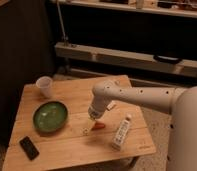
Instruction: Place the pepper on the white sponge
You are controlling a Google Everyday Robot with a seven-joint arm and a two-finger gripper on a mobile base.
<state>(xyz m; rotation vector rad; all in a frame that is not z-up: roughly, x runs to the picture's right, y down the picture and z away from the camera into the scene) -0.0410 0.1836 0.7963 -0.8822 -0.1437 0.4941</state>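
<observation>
The end effector (93, 119) of the white robot arm hangs low over the middle of the frame, its tip right at the small red-orange tapered pepper (98, 126). Whether it grips the pepper or merely stands over it cannot be told here. The pepper sits low, at or just above the boards of the pale wooden slatted worktop (72, 150), near its front centre.

The small flat white sponge (111, 105) appears to be the pale patch just beyond the arm's wrist, a little up and to the right of the pepper and partly hidden by the arm. The two are near but apart, so the pepper is not yet on the sponge. By this judgement, the carry across and the set-down remain, and the grasp too if it has not yet been made.

Further out, a long white bar-shaped object with dark markings (121, 132) lies to the lower right of the pepper. A round green bowl (50, 115) rests to its left. A white cup (44, 86) stands at the upper left of the worktop, and a flat black rectangular device (29, 147) lies at the lower left.
</observation>
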